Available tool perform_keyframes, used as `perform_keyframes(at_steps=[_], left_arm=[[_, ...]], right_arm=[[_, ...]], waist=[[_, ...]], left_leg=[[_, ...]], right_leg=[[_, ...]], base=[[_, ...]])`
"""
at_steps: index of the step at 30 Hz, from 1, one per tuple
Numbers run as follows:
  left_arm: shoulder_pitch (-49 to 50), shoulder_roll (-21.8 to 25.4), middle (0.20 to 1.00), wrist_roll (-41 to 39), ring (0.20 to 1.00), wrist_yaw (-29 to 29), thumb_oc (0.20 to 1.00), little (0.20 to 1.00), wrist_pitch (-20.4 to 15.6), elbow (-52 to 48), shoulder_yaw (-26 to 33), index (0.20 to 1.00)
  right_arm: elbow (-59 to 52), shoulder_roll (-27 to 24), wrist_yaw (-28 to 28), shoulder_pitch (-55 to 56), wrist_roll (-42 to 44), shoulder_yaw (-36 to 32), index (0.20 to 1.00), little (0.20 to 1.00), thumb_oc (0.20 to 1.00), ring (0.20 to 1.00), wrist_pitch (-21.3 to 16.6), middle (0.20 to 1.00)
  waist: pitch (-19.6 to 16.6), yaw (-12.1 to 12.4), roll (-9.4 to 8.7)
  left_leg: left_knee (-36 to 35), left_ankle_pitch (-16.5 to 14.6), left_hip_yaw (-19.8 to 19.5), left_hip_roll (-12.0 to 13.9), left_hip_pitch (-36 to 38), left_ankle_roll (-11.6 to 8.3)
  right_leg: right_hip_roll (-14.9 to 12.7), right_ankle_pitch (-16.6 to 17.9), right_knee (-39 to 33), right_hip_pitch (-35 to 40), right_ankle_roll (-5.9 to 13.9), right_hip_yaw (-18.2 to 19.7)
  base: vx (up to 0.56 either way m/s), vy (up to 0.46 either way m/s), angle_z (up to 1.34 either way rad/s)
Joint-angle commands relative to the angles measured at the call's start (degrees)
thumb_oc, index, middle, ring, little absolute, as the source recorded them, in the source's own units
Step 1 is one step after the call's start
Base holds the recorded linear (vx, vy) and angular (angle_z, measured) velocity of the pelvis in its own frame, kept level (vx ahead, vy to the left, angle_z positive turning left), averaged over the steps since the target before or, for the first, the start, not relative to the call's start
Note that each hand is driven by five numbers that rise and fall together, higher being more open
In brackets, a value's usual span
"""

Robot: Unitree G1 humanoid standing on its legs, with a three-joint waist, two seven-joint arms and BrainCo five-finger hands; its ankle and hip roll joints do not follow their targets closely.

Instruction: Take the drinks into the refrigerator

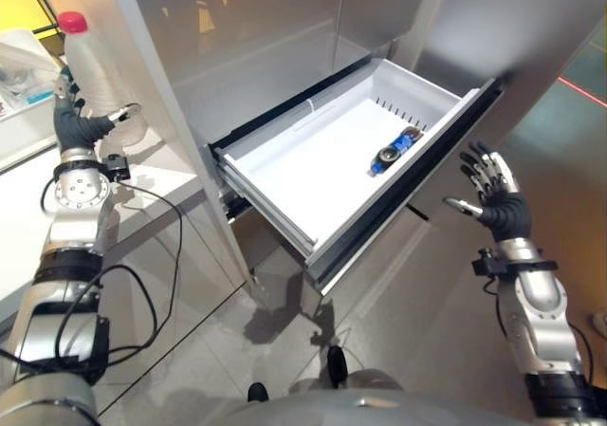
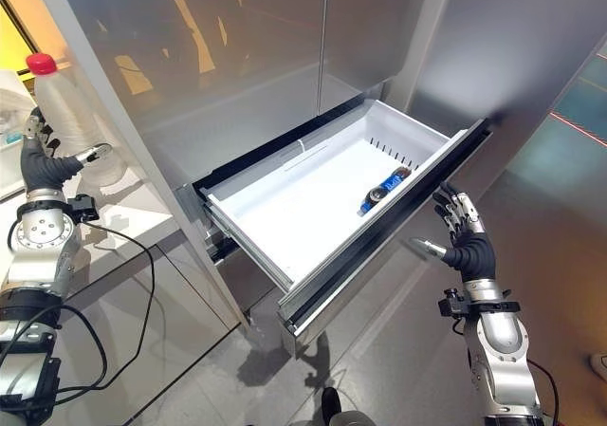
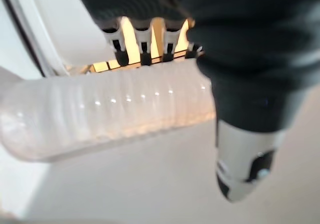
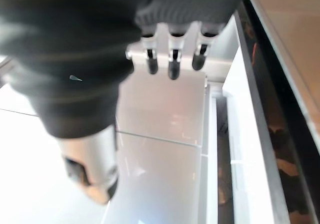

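Fingers (image 3: pixel 142 49) of left hand (image 1: pixel 78 127) open beside bottle (image 1: pixel 95 70); right hand (image 1: pixel 493 194) spread near drawer (image 1: pixel 313 175).

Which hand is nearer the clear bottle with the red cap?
Left. The left hand is open beside the bottle on the counter; the right hand hangs open beyond the drawer front.

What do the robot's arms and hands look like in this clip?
Both arms are silver-grey metal with dark bands at the joints. The left hand and right hand have silver fingers with dark tips, and a dark ribbed cover over the hand back and wrist.
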Motion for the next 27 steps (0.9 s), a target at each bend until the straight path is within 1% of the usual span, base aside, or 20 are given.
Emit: perform_keyframes(at_steps=[1,7,15,16,17,18,19,27], left_arm=[[-15.98,2.09,1.000,-0.36,1.000,-2.66,1.000,1.000,-4.86,0.35,-6.42,1.000],[-20.81,2.58,1.000,-2.87,1.000,-4.06,1.000,1.000,-4.71,2.12,-9.40,1.000],[-23.92,0.97,1.000,-3.34,1.000,-3.82,1.000,1.000,-4.55,3.78,-11.32,1.000],[-23.93,0.58,0.909,-3.50,0.909,-4.16,0.909,0.909,-4.45,3.52,-11.63,0.909],[-23.85,0.47,0.514,-3.47,0.514,-4.50,0.514,0.514,-4.34,3.40,-11.73,0.514],[-23.76,0.21,0.476,-3.45,0.476,-4.90,0.476,0.476,-4.19,3.35,-11.98,0.476],[-23.52,0.10,0.200,-3.51,0.200,-5.26,0.200,0.200,-4.10,3.35,-12.04,0.200],[-21.84,-0.82,0.200,-2.78,0.200,-5.78,0.200,0.200,-3.66,2.55,-11.68,0.200]], right_arm=[[-4.32,-2.78,0.21,-3.00,1.91,-1.03,1.000,1.000,1.000,1.000,-2.87,1.000],[-4.12,-2.56,0.39,-3.54,2.16,-0.40,1.000,1.000,1.000,1.000,-2.61,1.000],[-4.23,-2.18,0.22,-4.11,2.15,0.17,1.000,1.000,1.000,1.000,-2.68,1.000],[-4.28,-2.22,0.17,-4.14,2.13,0.05,1.000,1.000,1.000,1.000,-2.66,1.000],[-4.39,-2.19,0.14,-4.22,2.08,-0.01,1.000,1.000,1.000,1.000,-2.58,1.000],[-4.49,-2.16,0.15,-4.42,2.17,-0.14,1.000,1.000,1.000,1.000,-2.65,1.000],[-4.47,-2.10,0.09,-4.44,2.11,-0.22,1.000,1.000,1.000,1.000,-2.63,1.000],[-4.58,-1.81,-0.05,-4.56,1.71,-0.47,1.000,1.000,1.000,1.000,-2.38,1.000]], waist=[[-2.56,-4.10,4.30],[-3.01,-4.24,4.78],[-3.03,-4.47,4.92],[-3.03,-4.52,4.97],[-3.00,-4.52,4.97],[-3.02,-4.43,4.96],[-2.97,-4.36,4.99],[-2.97,-4.08,5.11]], left_leg=[[4.57,-8.61,-1.87,-0.14,2.64,1.92],[4.87,-8.72,-1.96,-0.20,2.70,1.90],[5.40,-8.96,-2.42,-0.28,2.59,1.95],[5.42,-8.98,-2.50,-0.28,2.60,1.95],[5.49,-9.00,-2.55,-0.26,2.54,1.95],[5.56,-8.99,-2.69,-0.22,2.51,1.98],[5.57,-9.01,-2.73,-0.22,2.56,2.00],[4.58,-8.58,-3.28,-0.22,2.78,1.94]], right_leg=[[0.07,-9.74,7.40,1.27,4.05,0.15],[-0.07,-9.56,6.94,1.77,4.16,0.02],[-0.14,-9.80,7.57,1.82,4.16,-0.15],[-0.15,-9.84,7.61,1.80,4.16,-0.17],[-0.16,-9.88,7.66,1.76,4.15,-0.20],[-0.13,-9.88,7.67,1.77,4.13,-0.21],[-0.12,-9.89,7.74,1.76,4.14,-0.21],[-0.11,-10.03,7.65,1.81,4.02,-0.65]], base=[[0.00,0.000,0.00],[0.00,0.000,0.00],[0.00,0.000,0.00],[0.00,0.000,0.00],[0.00,0.000,0.00],[0.00,0.000,0.00],[0.00,0.000,0.00],[0.00,0.000,0.00]])
